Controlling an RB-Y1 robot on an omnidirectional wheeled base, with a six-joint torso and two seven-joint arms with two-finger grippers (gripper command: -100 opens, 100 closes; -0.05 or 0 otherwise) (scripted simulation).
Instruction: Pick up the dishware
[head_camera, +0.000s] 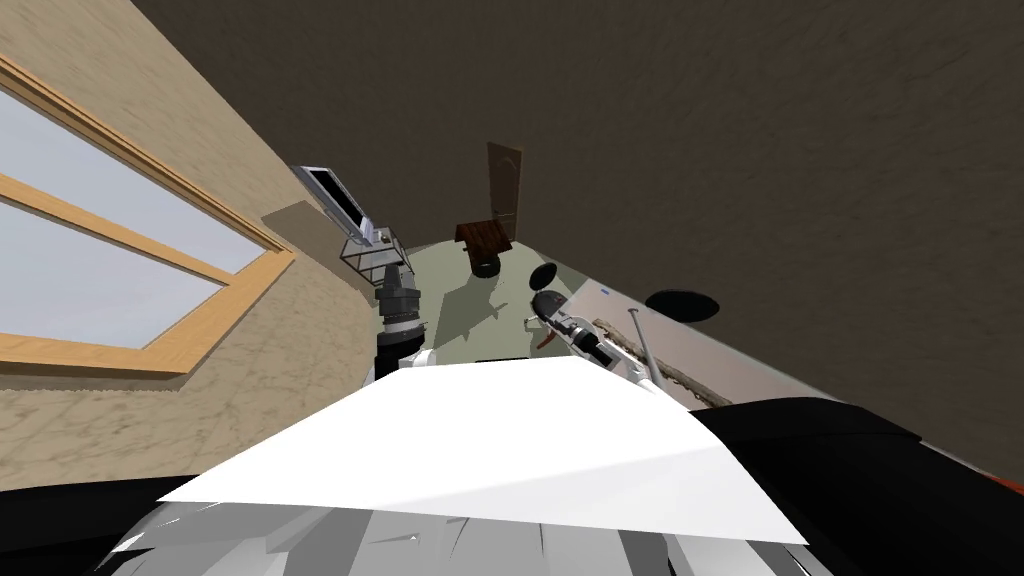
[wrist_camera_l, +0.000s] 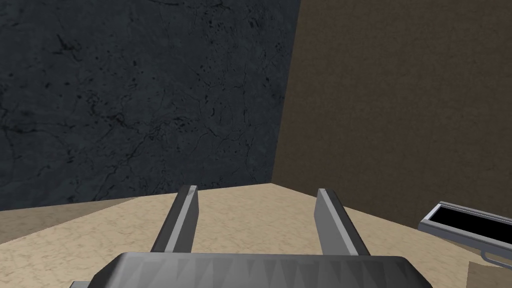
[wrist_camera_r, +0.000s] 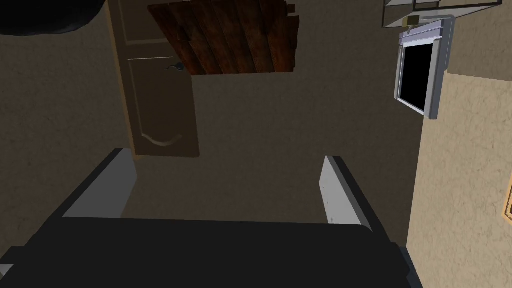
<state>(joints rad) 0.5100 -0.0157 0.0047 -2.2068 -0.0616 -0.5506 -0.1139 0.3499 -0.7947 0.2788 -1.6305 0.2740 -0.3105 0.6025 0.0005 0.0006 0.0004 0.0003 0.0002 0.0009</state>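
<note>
Brown walls (head_camera: 750, 150), greenish floor (head_camera: 440, 270), left hand (wrist_camera_l: 255, 190) spread

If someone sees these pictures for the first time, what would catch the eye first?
The large wood-framed window on my left stands out first. Next comes the grey-framed black screen on a wire stand ahead, with a dark wooden table and a brown door to its right. My left hand and right hand are open and empty.

Dark round item (head_camera: 487, 266) by table (head_camera: 481, 234), just before door (head_camera: 505, 185): too small to identify. Window (head_camera: 110, 250), far left of door: cut by edge. Screen (wrist_camera_l: 470, 227): cut by edge in left wrist view.
</note>
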